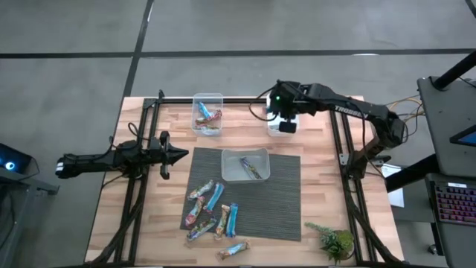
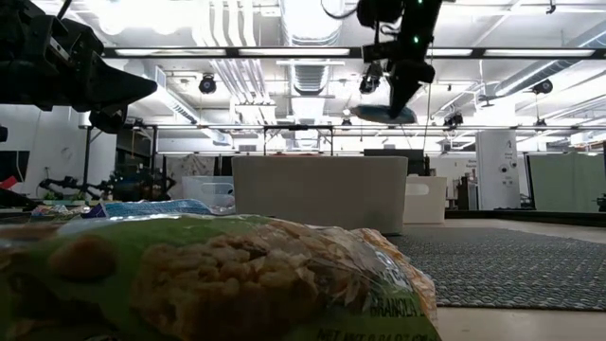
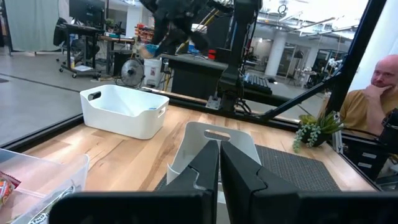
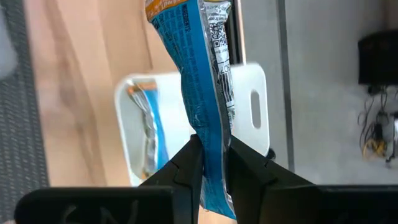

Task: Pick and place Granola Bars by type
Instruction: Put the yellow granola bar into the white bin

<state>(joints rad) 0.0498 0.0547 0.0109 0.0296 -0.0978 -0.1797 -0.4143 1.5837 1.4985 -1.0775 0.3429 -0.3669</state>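
Nearest the low camera, a green-wrapped granola bar (image 2: 218, 279), blurred, lying on the desk (image 1: 149, 231) ahead of the grey mat (image 1: 286, 208). At far left, left tool (image 1: 178, 155) parked above the desk's left edge, fingers clenched on nothing, idle. Next rightward, a loose cluster of unsorted bars (image 1: 212, 212) on the mat's near-left corner and the bare wood beside it, blue and multicoloured wrappers mixed, roughly eight, one stray bar (image 1: 234, 250) lying nearest the front edge. Behind the cluster, clear tub at the back left (image 1: 207, 113) holding multicoloured bars. At centre, middle tub (image 1: 245, 164) on the mat, with one or two bars inside, type hard to tell. Further right, white tub (image 4: 186, 134) at the back, already holding at least one blue bar (image 4: 146, 130). Directly above that tub, right tool (image 4: 211, 163) grasping a blue-wrapped bar (image 4: 199, 74) by one end, the rest of the bar extending toward the tub, not yet released. At far right front, small green plant (image 1: 333, 240), untouched. Judged progress: under halfway; a few bars binned, one in transit, the larger share of the pile left to sort.
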